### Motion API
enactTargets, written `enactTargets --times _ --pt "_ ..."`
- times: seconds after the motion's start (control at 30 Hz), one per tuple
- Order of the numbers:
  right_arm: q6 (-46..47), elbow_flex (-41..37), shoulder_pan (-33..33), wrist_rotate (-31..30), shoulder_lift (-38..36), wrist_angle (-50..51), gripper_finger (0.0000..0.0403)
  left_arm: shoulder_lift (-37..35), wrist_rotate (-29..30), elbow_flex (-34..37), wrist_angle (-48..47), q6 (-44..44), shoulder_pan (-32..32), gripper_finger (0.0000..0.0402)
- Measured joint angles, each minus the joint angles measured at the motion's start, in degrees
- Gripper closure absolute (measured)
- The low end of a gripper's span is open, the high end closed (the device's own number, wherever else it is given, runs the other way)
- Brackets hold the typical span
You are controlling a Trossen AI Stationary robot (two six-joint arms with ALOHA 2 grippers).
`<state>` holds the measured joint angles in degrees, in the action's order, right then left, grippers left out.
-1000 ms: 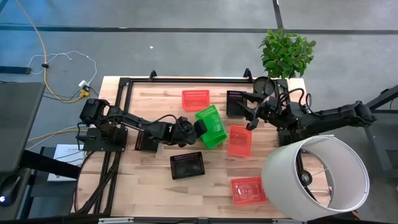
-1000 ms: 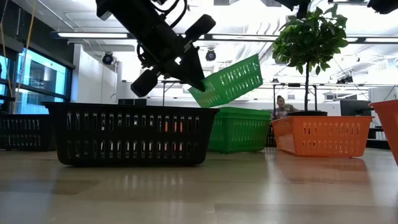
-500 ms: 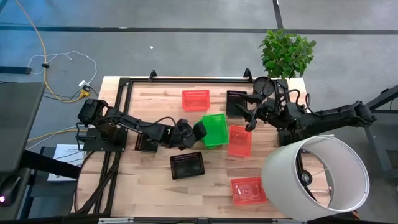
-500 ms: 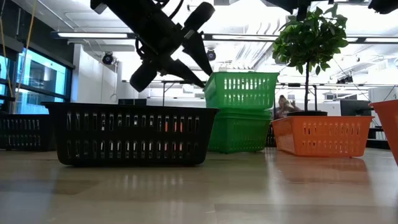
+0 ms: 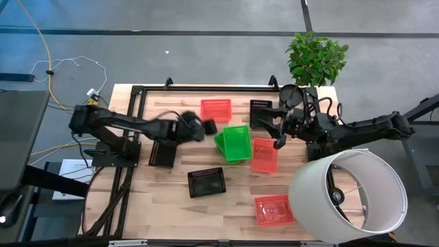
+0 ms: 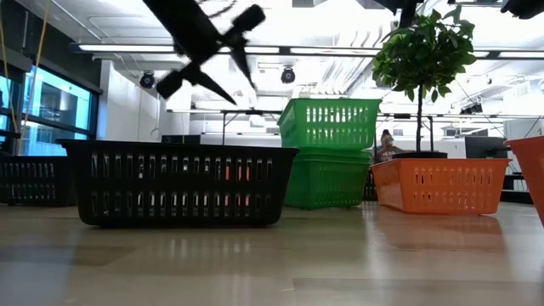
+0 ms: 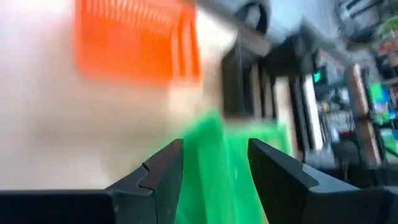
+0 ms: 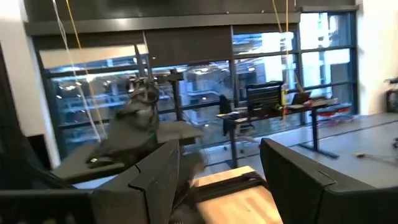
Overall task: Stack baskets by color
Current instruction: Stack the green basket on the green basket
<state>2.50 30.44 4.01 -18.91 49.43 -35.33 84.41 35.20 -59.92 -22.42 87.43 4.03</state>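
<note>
Two green baskets are stacked near the table's middle, the upper one askew on top of the lower one's rim. My left gripper hangs open, left of the stack and above it; the green basket shows beyond its fingers. Red baskets and black baskets rest on their bases on the table. My right gripper hovers open, high right of the green stack, with nothing between its fingers.
A large white lampshade lies at the near right corner. A potted plant stands at the far right. A black metal frame runs along the table's left and far edges. Bare wood shows near the front edge.
My left gripper has opened and let go of the green basket, then drawn back toward the table's left edge and up. The basket, tilted in the hold a second ago, now sits askew on top of the other green basket.
</note>
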Motion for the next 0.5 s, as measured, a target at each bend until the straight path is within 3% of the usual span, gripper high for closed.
enactTargets --times 0.07,0.13,0.27,0.37,0.5 --pt "2.23 0.0 0.0 0.45 -0.02 0.25 0.019 -3.93 2.92 -0.03 -1.89 -6.66 1.88 0.0232" --pt "4.49 0.0 0.0 0.46 0.08 1.39 0.019 -8.44 3.45 0.0 -0.48 -20.15 4.19 0.0232" --pt "15.28 2.07 -0.06 -2.71 0.94 11.54 0.0203 -16.42 -5.08 -0.04 6.65 -49.01 7.72 0.0252" --pt "23.77 8.17 -1.1 -3.67 3.24 27.86 0.0255 -20.78 -9.85 0.28 8.95 -58.73 8.44 0.0295" --pt "31.54 16.36 -3.02 -1.66 8.01 49.59 0.037 -26.71 -11.9 6.76 13.6 -60.84 6.46 0.038"
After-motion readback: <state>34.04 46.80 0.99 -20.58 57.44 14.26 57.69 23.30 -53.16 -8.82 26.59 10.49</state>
